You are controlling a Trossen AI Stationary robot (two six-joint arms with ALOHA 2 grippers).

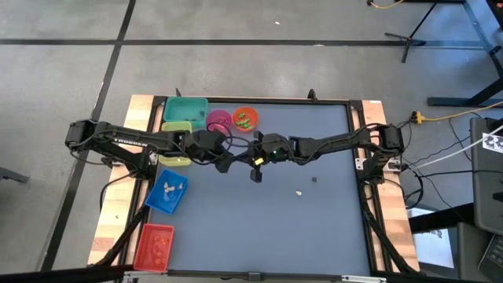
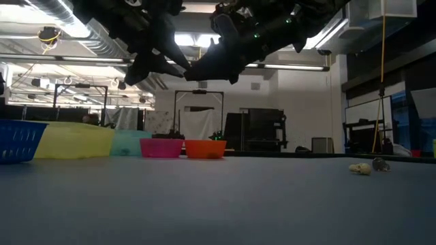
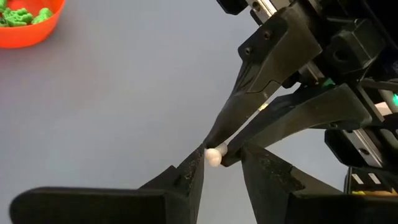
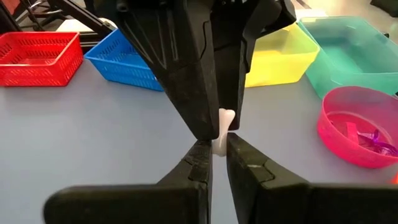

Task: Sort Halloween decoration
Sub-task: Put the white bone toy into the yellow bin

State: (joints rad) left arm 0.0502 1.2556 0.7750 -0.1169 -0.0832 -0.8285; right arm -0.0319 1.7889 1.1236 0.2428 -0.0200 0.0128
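A small white trinket (image 4: 222,127), one piece of the Halloween decoration, hangs in the air above the middle of the table. My right gripper (image 4: 219,152) is shut on it. My left gripper (image 3: 222,163) meets it tip to tip from the table's left (image 1: 234,160) and is open, its fingers on either side of the trinket and the right fingertips. On the table to the right lie a white trinket (image 1: 299,192) and a dark one (image 1: 313,179). My right gripper pinches one end of the white trinket (image 4: 219,147) between its two fingertips. It comes from the table's right, slanting a little downward. The trinket's other end (image 3: 213,157) sticks out past the tips, clear of the table. My left gripper has one fingertip (image 3: 198,163) right beside that end; I cannot tell whether it touches.
Along the table's left side stand a teal bin (image 1: 186,108), a yellow bin (image 1: 176,126), a blue basket (image 1: 167,191) and a red basket (image 1: 155,245). A pink bowl (image 1: 218,120) and an orange bowl (image 1: 245,119) with green pieces stand at the far edge.
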